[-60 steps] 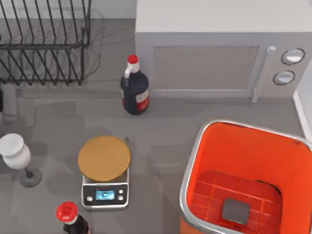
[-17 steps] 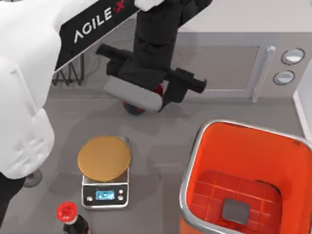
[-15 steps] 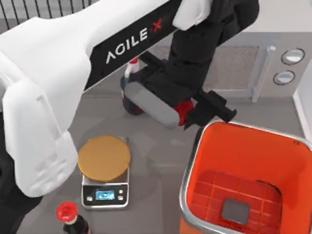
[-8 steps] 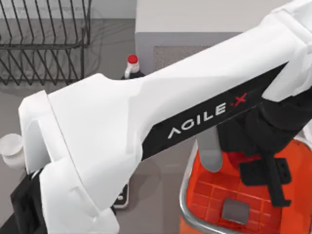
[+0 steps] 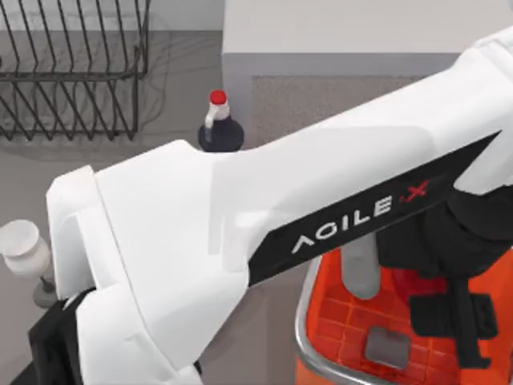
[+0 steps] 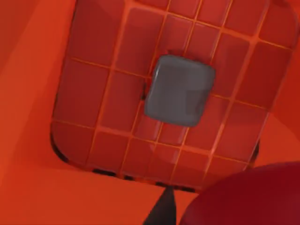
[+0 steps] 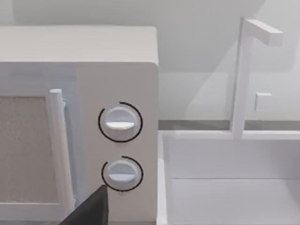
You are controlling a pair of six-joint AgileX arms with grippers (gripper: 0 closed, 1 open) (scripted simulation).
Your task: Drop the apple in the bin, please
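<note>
My left arm reaches across the table from the left, and its gripper (image 5: 417, 301) hangs over the open orange-red bin (image 5: 303, 321) at the front right. The left wrist view looks straight down onto the bin's gridded floor (image 6: 93, 117) and the grey square (image 6: 179, 90) at its centre. The dark red apple (image 6: 248, 197) sits close to that camera beside a black fingertip (image 6: 161, 213), held above the bin floor. In the top view the gripper body hides most of the apple. My right gripper (image 7: 93, 206) shows as a dark tip facing the microwave.
A dark bottle with a red cap (image 5: 218, 128) stands in front of the microwave (image 5: 337, 48). A wire dish rack (image 5: 72, 72) is at the back left and a white glass (image 5: 20, 245) at the left edge. A white sink (image 7: 225, 178) lies beside the microwave knobs (image 7: 119, 123).
My left arm has swung in from the left with the apple, past the bottle, and now holds it over the bin. The arm now covers the scale.
</note>
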